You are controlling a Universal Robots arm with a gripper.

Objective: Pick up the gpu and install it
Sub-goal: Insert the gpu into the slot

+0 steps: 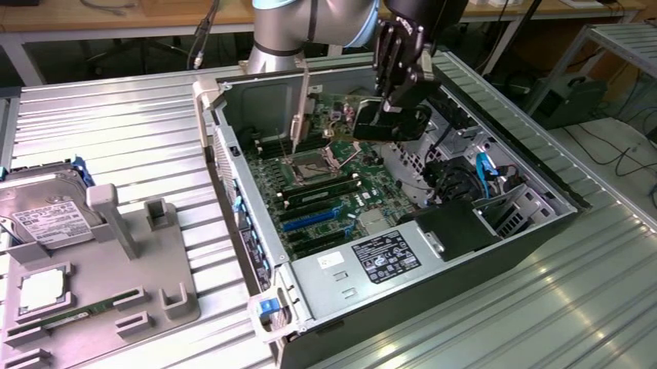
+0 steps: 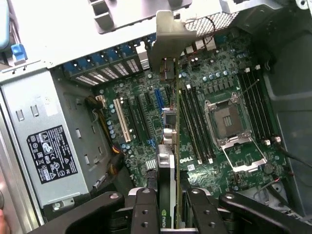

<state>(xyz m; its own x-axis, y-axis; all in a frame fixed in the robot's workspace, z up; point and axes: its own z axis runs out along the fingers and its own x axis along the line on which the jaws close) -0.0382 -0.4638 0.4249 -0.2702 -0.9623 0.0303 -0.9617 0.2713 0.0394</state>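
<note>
Your gripper [image 1: 401,92] is clamped on the gpu [image 1: 359,119], edge-on above the motherboard [image 1: 328,192] in the case [image 1: 228,165] (bracket [image 1: 301,108] toward the exterior view's left). Any tilt or misalignment going down risks you scraping that motherboard.

Your items, listed by colour:
- gpu [image 2: 166,163]: green board, black cooler, plain silver end bracket [image 2: 170,29].
- gripper [image 2: 168,204]: matt black.
- motherboard [image 1: 344,181]: dark green with black slots, one blue slot [image 1: 308,221] and, in your wrist view, one white slot [image 2: 119,119].
- power supply [image 1: 375,257]: silver-grey, with a black label printed in white.
- computer case [image 1: 513,131]: black rim, grey inside, blue clip [image 1: 267,305].
- hard drive [image 1: 41,211]: silver with a white label.
- memory stick [image 1: 77,314]: green.
- fixture [image 1: 154,284]: plain grey.
- table [image 1: 123,115]: silver, ribbed in parallel lines.
</note>
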